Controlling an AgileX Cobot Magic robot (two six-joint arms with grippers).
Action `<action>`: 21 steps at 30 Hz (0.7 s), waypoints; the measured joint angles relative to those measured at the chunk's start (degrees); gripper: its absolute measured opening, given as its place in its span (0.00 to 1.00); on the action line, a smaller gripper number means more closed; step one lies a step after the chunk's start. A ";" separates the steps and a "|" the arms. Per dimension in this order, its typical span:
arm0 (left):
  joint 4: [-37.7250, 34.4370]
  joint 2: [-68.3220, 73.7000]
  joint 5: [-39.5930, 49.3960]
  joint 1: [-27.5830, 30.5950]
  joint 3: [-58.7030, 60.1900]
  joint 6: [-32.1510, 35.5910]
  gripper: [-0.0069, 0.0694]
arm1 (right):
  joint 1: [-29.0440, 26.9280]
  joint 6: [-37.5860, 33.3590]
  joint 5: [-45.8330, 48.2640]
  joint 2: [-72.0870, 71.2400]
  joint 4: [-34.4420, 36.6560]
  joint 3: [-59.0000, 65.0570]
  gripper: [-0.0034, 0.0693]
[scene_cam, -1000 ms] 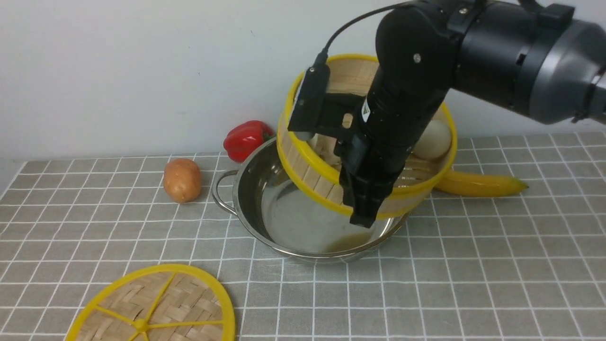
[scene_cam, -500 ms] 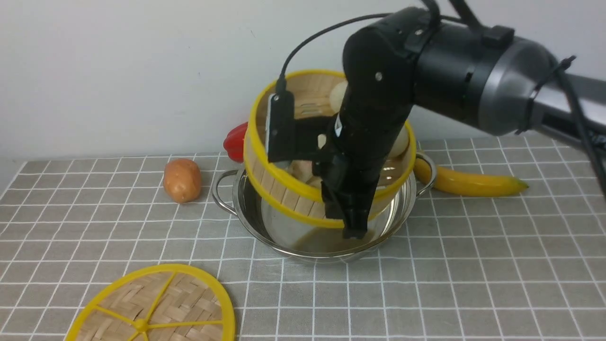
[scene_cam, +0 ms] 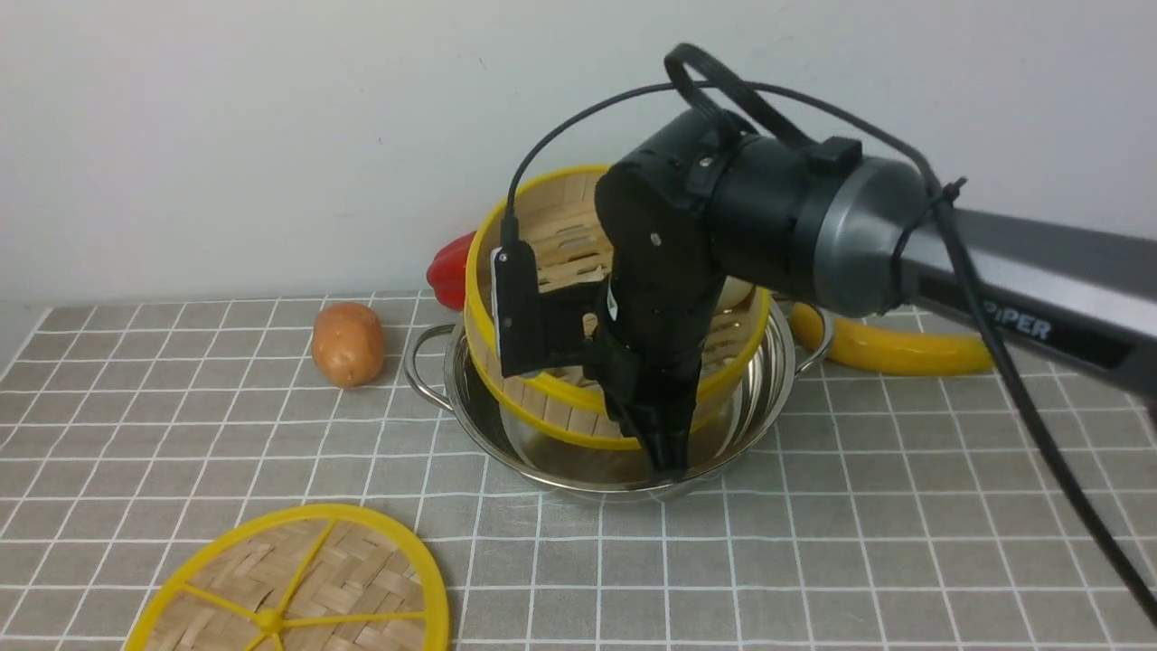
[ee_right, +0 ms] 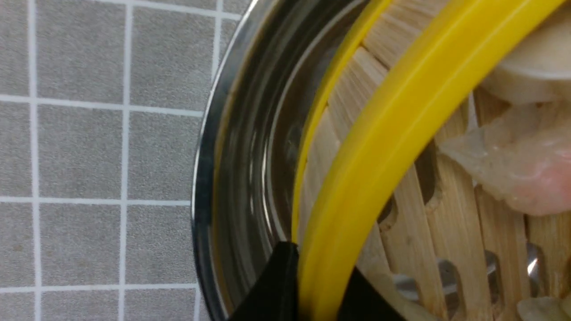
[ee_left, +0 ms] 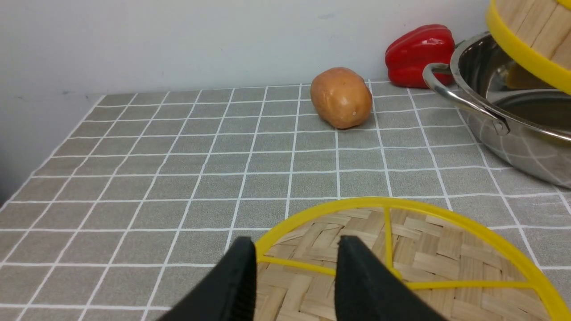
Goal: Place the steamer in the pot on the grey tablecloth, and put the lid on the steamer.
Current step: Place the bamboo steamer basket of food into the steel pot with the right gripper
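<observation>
Bare grey tablecloth point(scene_cam: 859, 542) in front of the pot point(scene_cam: 560, 484) and right of the lid point(scene_cam: 298, 579) — open passage. Behind, potato point(scene_cam: 348, 344), red pepper point(scene_cam: 447, 276) and banana point(scene_cam: 904, 351) flank the pot; the right arm point(scene_cam: 813, 235) reaches over it, steamer point(scene_cam: 560, 226) filling its mouth

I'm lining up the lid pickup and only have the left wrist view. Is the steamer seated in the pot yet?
Observer: Not yet. In the front view the steamer is tilted: its near edge is down inside the pot and its far edge is raised.
Operator: Is the right pincer on it?
Observer: Yes. The right wrist view shows the right pincer clamped across the steamer's near yellow rim, one finger inside and one outside.
Operator: Anything inside the steamer?
Observer: Yes, a few pale food pieces lie on its slatted floor.
</observation>
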 joint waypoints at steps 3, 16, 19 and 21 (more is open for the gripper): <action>0.00 0.00 0.00 0.00 0.00 0.00 0.41 | 0.00 0.55 0.00 1.19 -0.28 -0.05 0.13; 0.00 0.00 0.00 0.00 0.00 0.00 0.41 | 0.00 0.56 1.96 4.53 0.09 -0.23 0.13; 0.00 0.00 0.00 0.00 0.00 0.00 0.41 | 0.00 0.56 2.46 5.08 0.09 -0.29 0.13; 0.00 0.00 0.00 0.00 0.00 0.00 0.41 | 0.00 0.56 2.22 5.36 0.03 -0.29 0.13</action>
